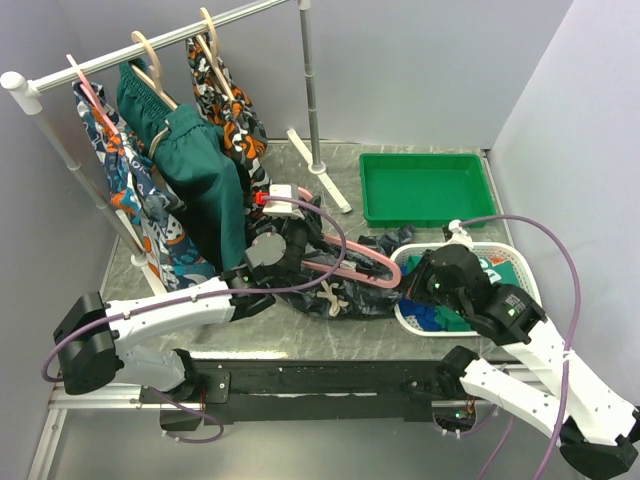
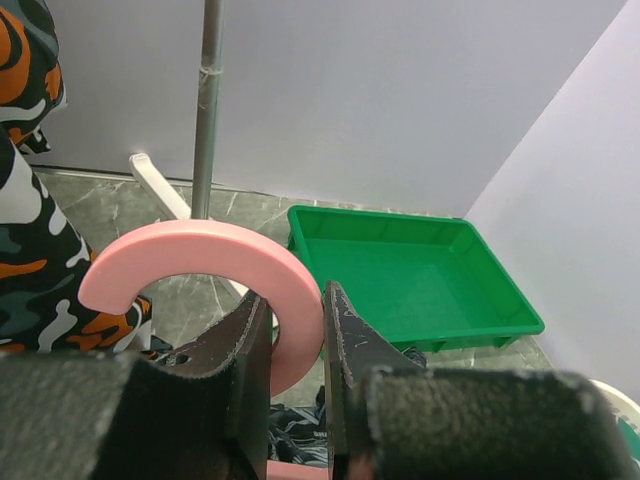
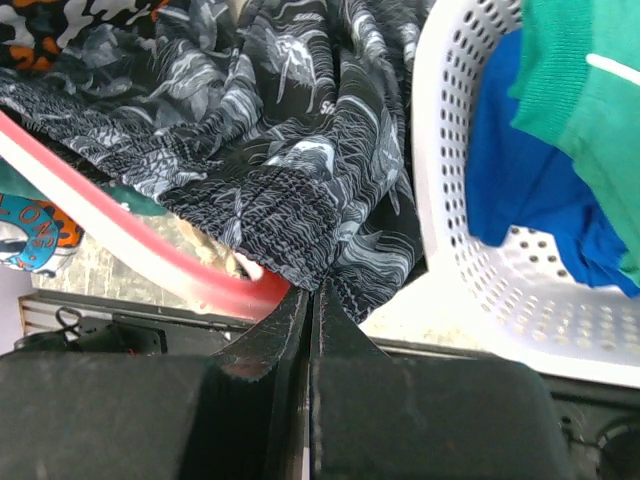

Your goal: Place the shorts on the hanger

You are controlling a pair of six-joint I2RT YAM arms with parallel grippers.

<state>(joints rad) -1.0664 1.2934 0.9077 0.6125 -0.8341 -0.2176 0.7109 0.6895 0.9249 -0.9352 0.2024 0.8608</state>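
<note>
Dark navy-grey, leaf-printed fabric shorts (image 3: 300, 130): held up off the table (image 1: 300, 337) between the arms, partly overlapping the thin frame of the large pink plastic hanger (image 2: 200, 245), just beside a white perforated basket (image 3: 480, 290). The left tool (image 2: 297, 350) is clamped on the hanger's curved hook; the right tool (image 3: 310, 310) is pressed together, the gathered waistband edge apparently pinched at its tips. The cloth is judged light, limp and liable to slide off the smooth frame, so the thicker elastic waistband is the preferred hold.

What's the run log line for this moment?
left gripper: shut on hanger | right gripper: shut on shorts | stage: shorts not hung yet
</note>
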